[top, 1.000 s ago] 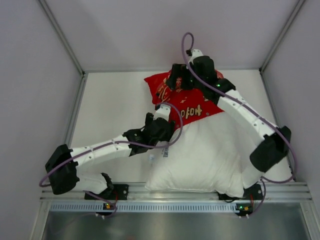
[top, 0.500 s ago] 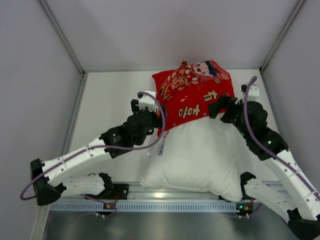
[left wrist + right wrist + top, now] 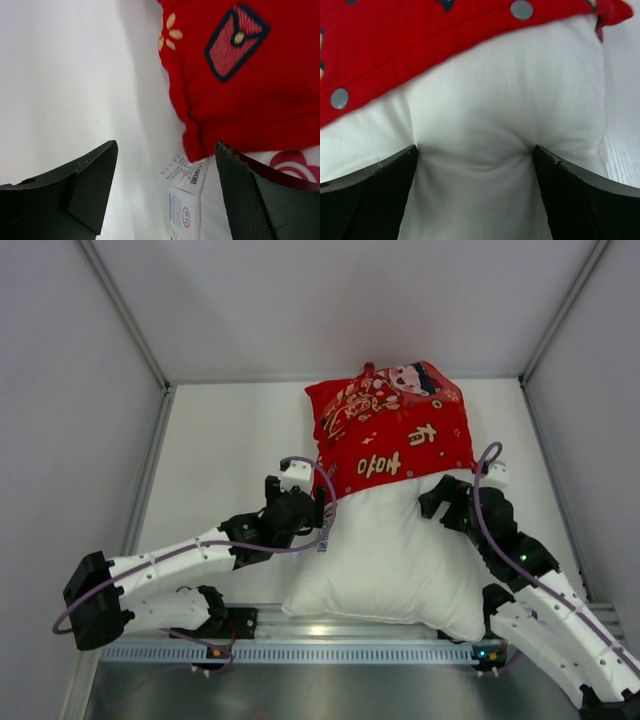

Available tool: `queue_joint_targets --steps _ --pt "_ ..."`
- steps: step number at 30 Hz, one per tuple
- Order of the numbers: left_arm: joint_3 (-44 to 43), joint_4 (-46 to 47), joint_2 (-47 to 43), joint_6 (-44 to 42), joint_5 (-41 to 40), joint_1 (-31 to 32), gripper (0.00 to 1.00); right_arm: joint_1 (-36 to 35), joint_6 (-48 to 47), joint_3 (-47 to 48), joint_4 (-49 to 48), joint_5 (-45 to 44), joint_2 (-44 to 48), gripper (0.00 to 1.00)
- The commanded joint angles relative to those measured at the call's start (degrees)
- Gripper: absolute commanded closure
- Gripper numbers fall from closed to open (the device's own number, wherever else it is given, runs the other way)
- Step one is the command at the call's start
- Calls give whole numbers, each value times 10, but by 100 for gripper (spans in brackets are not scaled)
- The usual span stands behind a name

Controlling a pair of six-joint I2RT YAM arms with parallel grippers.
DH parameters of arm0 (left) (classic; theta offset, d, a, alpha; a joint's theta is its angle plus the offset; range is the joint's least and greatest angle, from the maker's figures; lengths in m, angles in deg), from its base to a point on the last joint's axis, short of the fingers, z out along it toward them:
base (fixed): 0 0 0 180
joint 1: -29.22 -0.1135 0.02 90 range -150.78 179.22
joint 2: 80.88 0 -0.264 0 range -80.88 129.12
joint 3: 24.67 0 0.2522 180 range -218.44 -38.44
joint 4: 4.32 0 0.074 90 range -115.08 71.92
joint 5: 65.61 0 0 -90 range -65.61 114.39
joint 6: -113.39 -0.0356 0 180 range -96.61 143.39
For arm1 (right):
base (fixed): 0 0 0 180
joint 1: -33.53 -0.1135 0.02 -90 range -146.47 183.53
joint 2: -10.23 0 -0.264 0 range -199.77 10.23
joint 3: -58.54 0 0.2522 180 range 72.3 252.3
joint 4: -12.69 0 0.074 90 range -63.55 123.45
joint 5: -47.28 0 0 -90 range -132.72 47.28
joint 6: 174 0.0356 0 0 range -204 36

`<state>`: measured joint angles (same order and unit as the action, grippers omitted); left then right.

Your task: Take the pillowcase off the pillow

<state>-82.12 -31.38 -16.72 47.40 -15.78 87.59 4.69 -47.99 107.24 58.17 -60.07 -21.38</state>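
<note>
Left side: the left hand (image 3: 312, 508) lies low over the white bench (image 3: 220, 460), just beside the left edge of the large plump white rectangular pillow (image 3: 390, 560). Its jaws stand wide and hold nothing. In the left wrist view, the near left corner of the bright red printed fabric pillowcase (image 3: 240, 100) and the pillow's small white sewn label (image 3: 182, 195) lie ahead between the fingers (image 3: 80, 185), touching neither.

Centre: the pillowcase covers only the far part of the pillow. The near part is bare and reaches the bench's near edge. The pillowcase hem runs across the pillow and carries round grey snap studs (image 3: 521, 9).

Right side: the right hand (image 3: 440, 502) is at the pillow's right edge, just near of the hem. Its jaws are wide, with both fingertips (image 3: 380, 190) against the bare pillow and a shallow crease between them. No fabric is pinched.
</note>
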Motion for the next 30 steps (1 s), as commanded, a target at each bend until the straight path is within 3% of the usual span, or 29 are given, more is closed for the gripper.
queue_joint_targets --steps 1,6,8,12,18,25,30 --pt "36 36 3 75 42 -3 18 2 10 -58 -58 53 -60 8" --pt "85 68 17 106 73 -1 20 -5 -3 -46 -224 98 -221 9" --pt "90 68 14 108 76 -1 20 -11 -18 -19 -249 111 -290 9" --pt "101 71 -4 104 69 -1 20 -35 -50 120 -258 128 -402 8" --pt "91 83 -2 95 67 -1 20 -99 -90 336 -191 130 -556 5" --pt "24 151 91 84 105 0 20 -117 -87 349 -186 135 -560 3" --pt "-123 176 233 54 117 4 20 -104 -92 300 -164 90 -445 1"
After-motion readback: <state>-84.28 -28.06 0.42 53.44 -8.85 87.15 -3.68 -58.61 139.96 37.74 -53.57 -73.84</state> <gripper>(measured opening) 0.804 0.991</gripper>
